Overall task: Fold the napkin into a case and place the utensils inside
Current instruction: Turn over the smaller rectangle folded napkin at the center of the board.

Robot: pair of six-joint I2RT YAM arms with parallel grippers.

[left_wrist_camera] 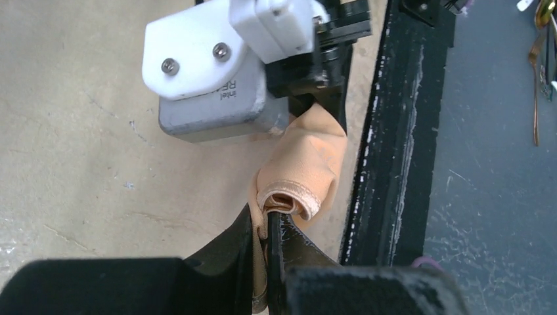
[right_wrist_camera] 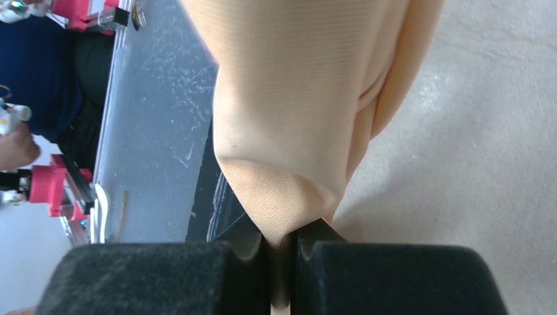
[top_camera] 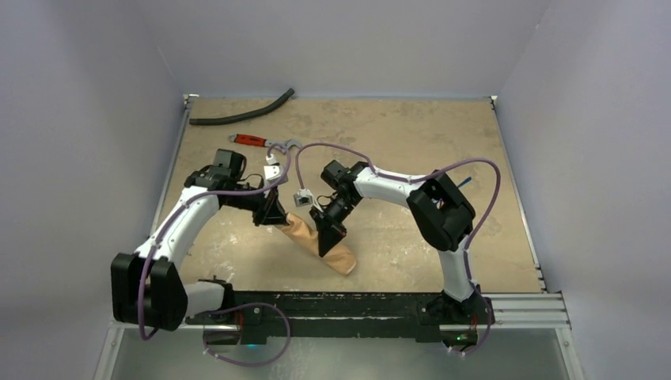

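Closed jaws of the right gripper (right_wrist_camera: 282, 252) are seen pinching a fold of the napkin (right_wrist_camera: 289, 118), its hemmed corner clamped likewise in the left gripper (left_wrist_camera: 266, 249). The cloth, bunched between both arms, could be tugged free, it is judged, if they part too quickly. Beyond, a wrench (top_camera: 252, 141) and hose (top_camera: 241, 113) are seen.

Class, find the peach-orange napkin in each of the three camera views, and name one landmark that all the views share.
Top external: napkin at centre, a diagonal strip between left gripper and right gripper.
Left wrist: centre, its hemmed end pinched at the bottom.
Right wrist: top centre, narrowing to a corner pinched at the bottom.
Shared landmark: black rail along the table's near edge.
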